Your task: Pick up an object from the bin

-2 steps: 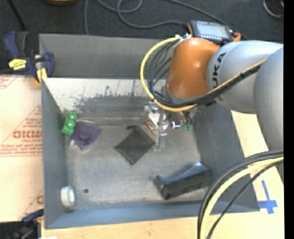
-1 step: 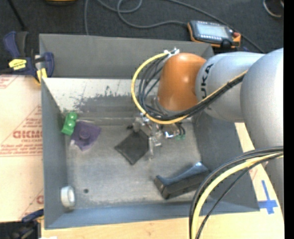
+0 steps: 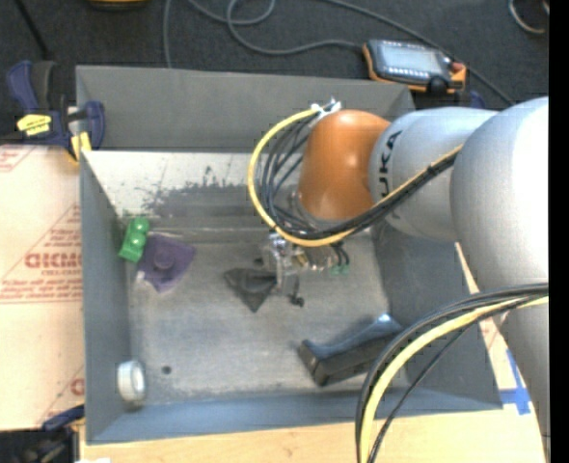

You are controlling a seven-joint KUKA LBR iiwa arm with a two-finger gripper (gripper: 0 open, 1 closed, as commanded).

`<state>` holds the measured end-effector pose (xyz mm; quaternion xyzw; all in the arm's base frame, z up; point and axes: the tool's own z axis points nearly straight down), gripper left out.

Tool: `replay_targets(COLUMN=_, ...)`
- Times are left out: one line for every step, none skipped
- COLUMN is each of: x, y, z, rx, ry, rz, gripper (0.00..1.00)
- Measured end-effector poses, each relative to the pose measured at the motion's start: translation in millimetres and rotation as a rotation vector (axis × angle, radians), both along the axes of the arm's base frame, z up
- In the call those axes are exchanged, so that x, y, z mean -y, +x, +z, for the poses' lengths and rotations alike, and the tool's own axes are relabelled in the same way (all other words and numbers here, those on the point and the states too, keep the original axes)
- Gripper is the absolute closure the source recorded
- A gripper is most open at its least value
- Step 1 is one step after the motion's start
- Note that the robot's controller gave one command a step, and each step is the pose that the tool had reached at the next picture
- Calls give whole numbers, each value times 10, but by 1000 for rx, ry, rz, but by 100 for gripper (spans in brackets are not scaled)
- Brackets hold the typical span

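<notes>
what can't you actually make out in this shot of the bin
1. Camera view: the gripper sits mostly under the orange wrist cover and cables; whether it touches the black scrap is unclear.
2. The bin's right side is hidden by the arm.
3. The dark bar at lower right: its kind is unclear.
4. The small pale cylinder is too small to identify.

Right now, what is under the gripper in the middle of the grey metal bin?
A small dark grey angular piece lies on the bin floor, its right end reaching below the gripper. The orange wrist cover and cables hide the floor behind it.
</notes>
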<state>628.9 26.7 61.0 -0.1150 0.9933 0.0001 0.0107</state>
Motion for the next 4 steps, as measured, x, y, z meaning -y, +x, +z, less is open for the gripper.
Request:
replay_targets(x=0, y=-9, z=7, rx=-1, ry=0, rz=-7, gripper=100)
replay_targets(x=1, y=-9, z=23, rx=-3, ry=0, rz=-9, gripper=100)
replay_targets(x=5, y=-13, z=65, rx=-10, ry=-1, rz=-8, gripper=100)
replay_targets(x=7, y=-32, z=146, rx=-20, ry=-2, rz=-8, gripper=100)
